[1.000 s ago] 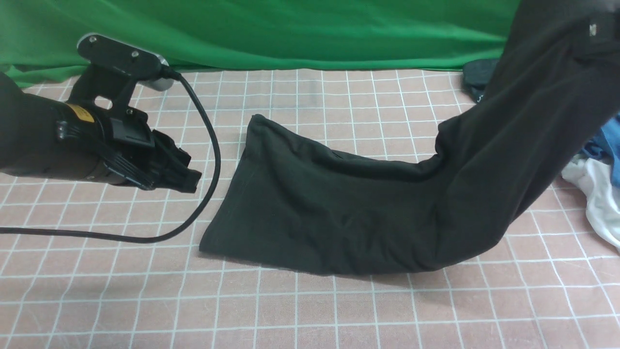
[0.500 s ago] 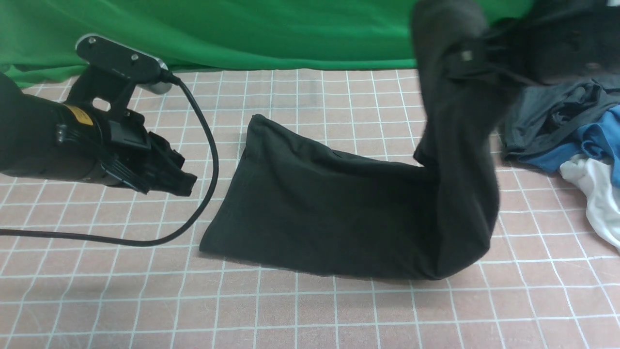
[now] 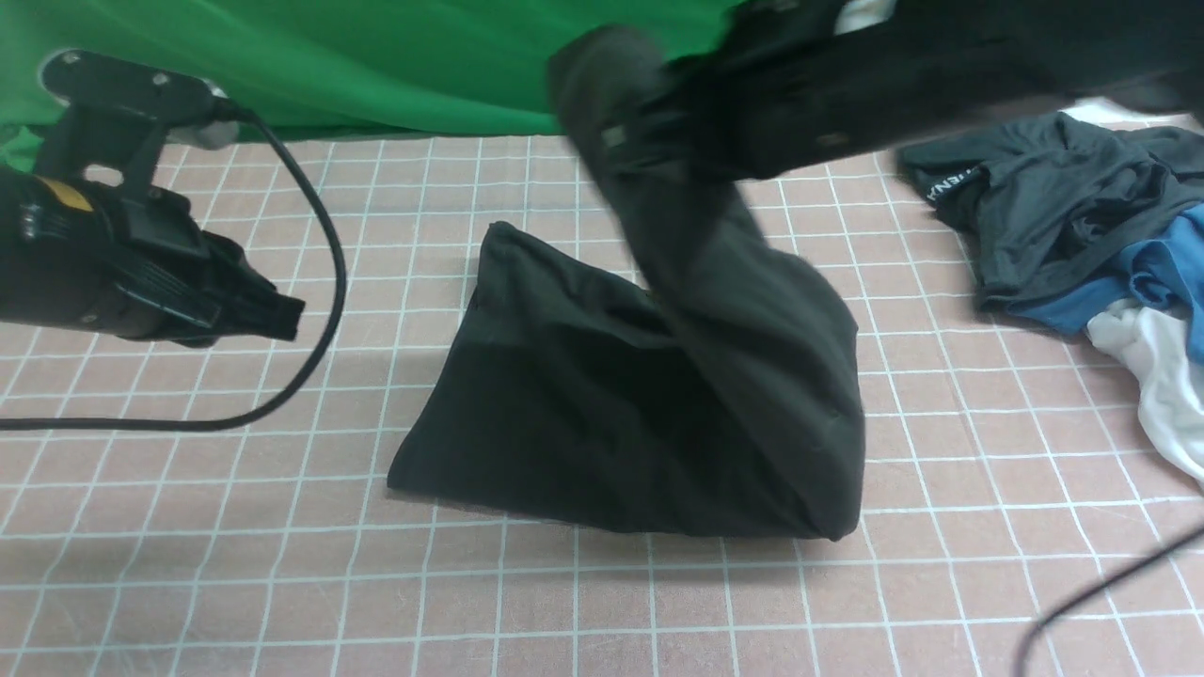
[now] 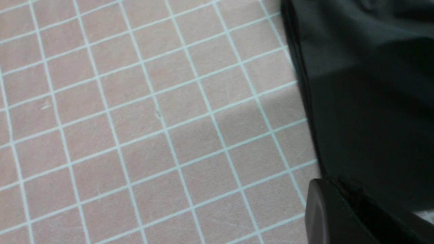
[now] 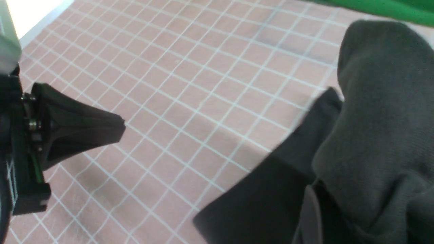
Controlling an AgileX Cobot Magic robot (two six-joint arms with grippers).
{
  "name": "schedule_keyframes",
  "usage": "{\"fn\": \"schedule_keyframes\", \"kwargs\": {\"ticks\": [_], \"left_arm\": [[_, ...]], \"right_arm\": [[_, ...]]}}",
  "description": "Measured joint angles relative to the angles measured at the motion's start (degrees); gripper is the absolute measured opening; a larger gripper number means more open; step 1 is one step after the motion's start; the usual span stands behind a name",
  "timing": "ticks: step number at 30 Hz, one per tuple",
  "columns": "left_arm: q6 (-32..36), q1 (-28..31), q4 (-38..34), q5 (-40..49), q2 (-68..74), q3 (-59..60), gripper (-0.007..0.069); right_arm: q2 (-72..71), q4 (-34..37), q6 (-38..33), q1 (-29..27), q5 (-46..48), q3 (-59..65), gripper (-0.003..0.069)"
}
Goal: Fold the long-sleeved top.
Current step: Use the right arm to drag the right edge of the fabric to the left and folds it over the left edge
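Item: long-sleeved top (image 3: 602, 414), black. It lies near the middle of the pink gridded table (image 3: 282, 583). Its lower layer is flat on the cloth. One end is lifted and drawn over that layer, rising in a taut band toward the green backdrop (image 3: 376, 66). No chest print or neck label shows in any view.

Item: right gripper (image 3: 625, 132). It hangs above the far side of the top, its fingers pinched onto the raised end of the fabric. The right wrist view shows a bunched fold of the top (image 5: 379, 135) gathered close against the camera.

Item: left gripper (image 3: 277, 315). It hangs low over the table to the left of the top, apart from it, jaws closed together with nothing between them. In the left wrist view the top's edge (image 4: 356, 84) fills one side and a dark finger (image 4: 335, 217) sits in a corner.

Item: black cable (image 3: 320, 282). It loops from the left arm down across the table.

Item: heap of other garments at the far right: a dark grey garment (image 3: 1044, 212) with white lettering, a blue shirt (image 3: 1162, 277), and white cloth (image 3: 1157, 385).
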Motion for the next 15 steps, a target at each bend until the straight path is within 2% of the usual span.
{"fn": "schedule_keyframes", "kwargs": {"ticks": [6, 15], "left_arm": [[-0.06, 0.20, -1.35, 0.00, -0.04, 0.00, 0.0017], [0.20, 0.24, -3.43, 0.00, -0.21, 0.00, 0.0017]], "right_arm": [[9.25, 0.08, 0.54, 3.34, -0.55, -5.04, 0.0105], [16.15, 0.28, 1.67, 4.79, -5.10, -5.85, 0.0114]]}}
